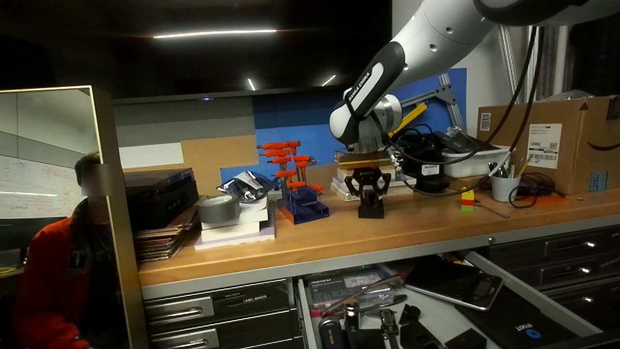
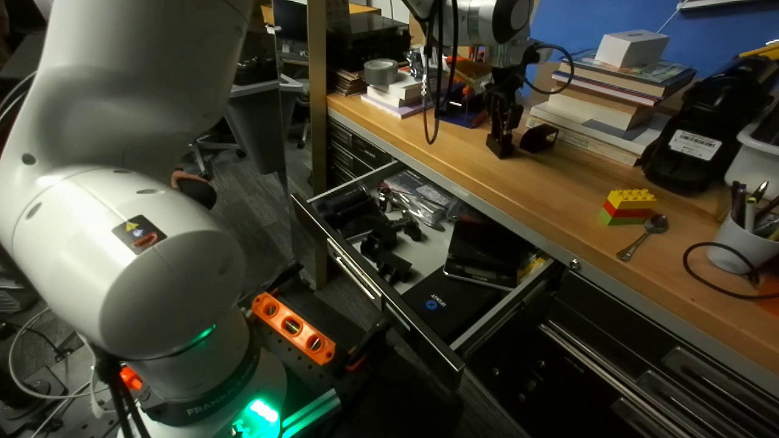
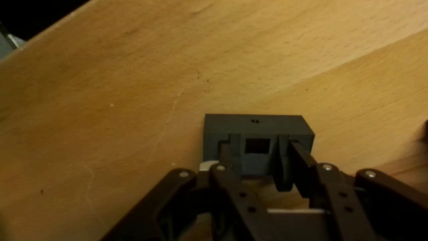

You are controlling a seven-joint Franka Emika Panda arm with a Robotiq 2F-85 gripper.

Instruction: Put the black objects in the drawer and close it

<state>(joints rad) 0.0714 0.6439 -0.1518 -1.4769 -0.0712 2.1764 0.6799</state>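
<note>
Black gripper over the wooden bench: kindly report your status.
Gripper closed on matte black block. Dark grey metal drawer open. Black blocky object nearby, probably not in the way.

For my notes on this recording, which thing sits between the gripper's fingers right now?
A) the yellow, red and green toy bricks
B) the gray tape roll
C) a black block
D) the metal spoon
C: in the wrist view the gripper has one finger on each side of the raised part of the black block, with the wooden benchtop beneath.
</note>
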